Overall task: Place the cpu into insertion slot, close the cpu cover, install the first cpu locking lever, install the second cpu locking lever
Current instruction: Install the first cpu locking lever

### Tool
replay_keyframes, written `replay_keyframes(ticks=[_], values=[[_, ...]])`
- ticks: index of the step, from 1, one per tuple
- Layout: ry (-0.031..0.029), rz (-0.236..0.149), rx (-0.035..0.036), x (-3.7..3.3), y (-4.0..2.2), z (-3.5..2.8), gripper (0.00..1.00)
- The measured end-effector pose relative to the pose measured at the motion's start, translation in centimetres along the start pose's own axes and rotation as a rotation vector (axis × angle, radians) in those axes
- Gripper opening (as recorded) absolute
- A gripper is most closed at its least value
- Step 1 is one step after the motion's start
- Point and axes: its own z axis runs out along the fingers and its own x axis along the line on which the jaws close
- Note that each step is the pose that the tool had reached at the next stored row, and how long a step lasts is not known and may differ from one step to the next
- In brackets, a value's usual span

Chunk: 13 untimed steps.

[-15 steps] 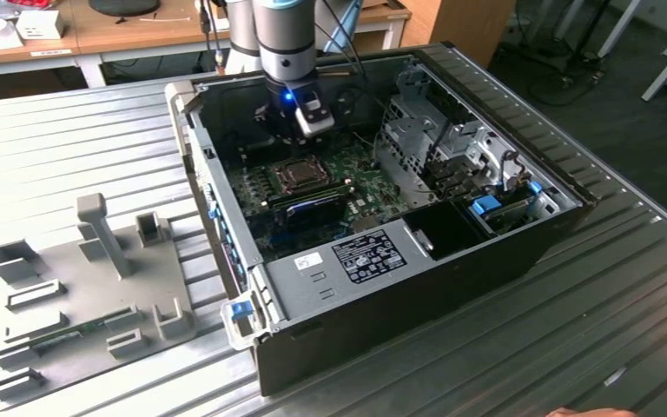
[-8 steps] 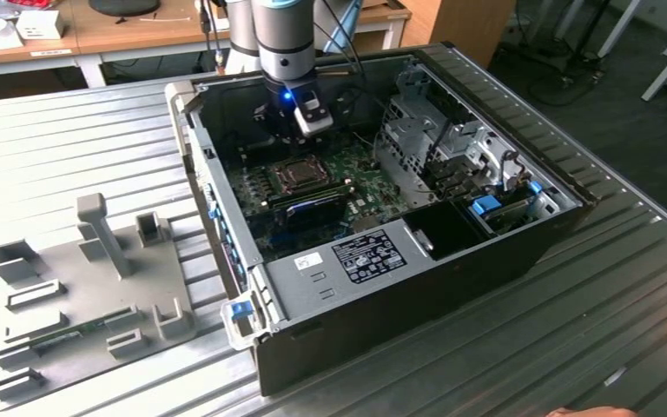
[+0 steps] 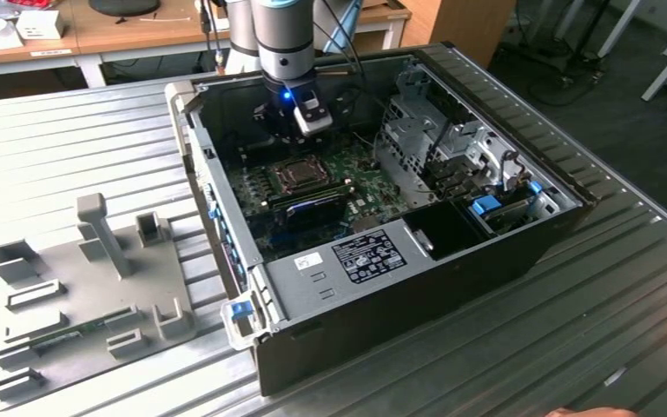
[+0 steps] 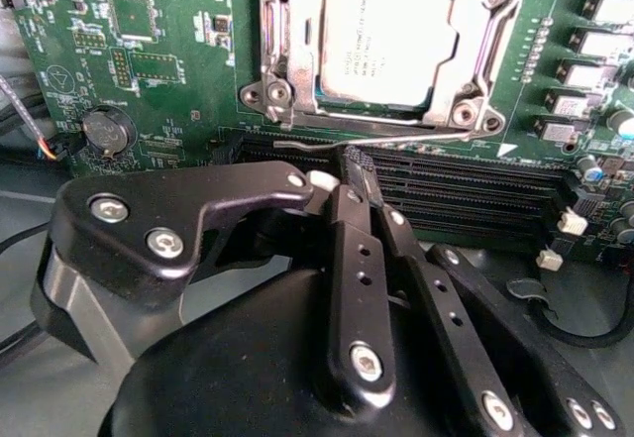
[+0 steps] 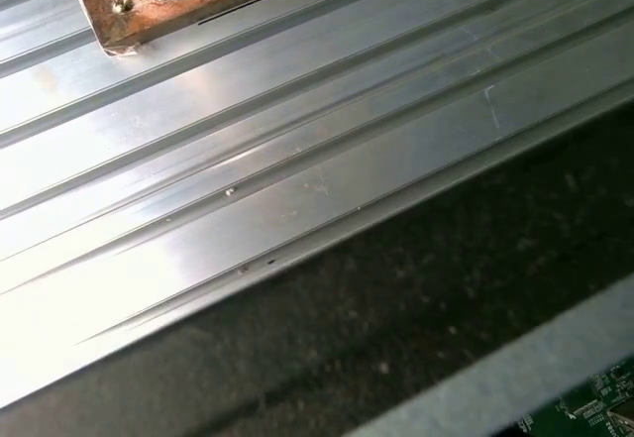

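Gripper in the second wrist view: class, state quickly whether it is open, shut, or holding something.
Gripper: shut, fingertips together at the thin wire locking lever beside the cpu; they do not pinch it.

PC case [image 3: 450, 287] open on top, clear drop to the insertion slot [image 3: 301, 176]; side wall [image 3: 204, 174] close on the exterior view's left, drive cage [image 3: 420, 130] on its right, memory slots [image 4: 466, 184] just beside it.
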Motion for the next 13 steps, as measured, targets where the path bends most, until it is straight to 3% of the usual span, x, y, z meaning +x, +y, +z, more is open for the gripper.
replay_keyframes(ticks=[13], values=[[-0.0010,0.000,-0.0005,-0.09,-0.21,0.06,0.11]])
